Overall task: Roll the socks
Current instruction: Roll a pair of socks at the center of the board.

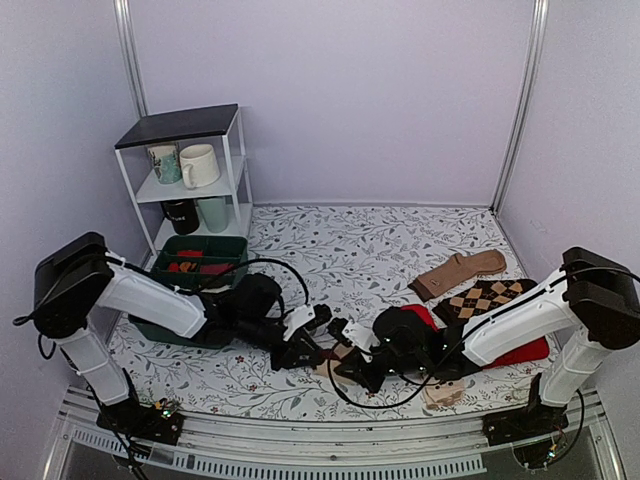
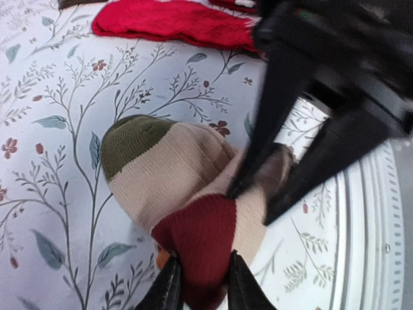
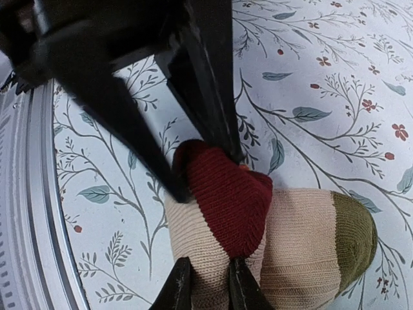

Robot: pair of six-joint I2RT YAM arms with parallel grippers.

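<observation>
**L gripper + R gripper both pinched on one bundle: roll at tuck stage**

L gripper (image 2: 201, 274): nipped on maroon end of socks (image 2: 168, 174), fabric filling narrow gap betw. fingers. R gripper (image 3: 208, 271): closed down on tan knit from opposite side, fold caught betw. tips. Nose to nose over same bundle, tips close but apart.

Socks: bunched into compact lump, lying on floral cloth just beside rail (image 2: 371, 239), on its far side, approx. mid-length of rail in top view. Green-banded end pointing away from rail, tan in the middle, maroon patch on top. Red sock (image 2: 168, 22) farther from rail, well apart from bundle.

Step, as judged: rolling mostly done, now securing the roll. Maroon end prob. being drawn over or tucked in. Not yet a tidy closed ball, w/ loose tan fold showing.

Next move calls for: holding body firm on one side and stretching outer layer over it from the other. Pinching fabric only. Pulling slow to avoid unrolling. Watching clearance betw. both sets of fingers.
</observation>
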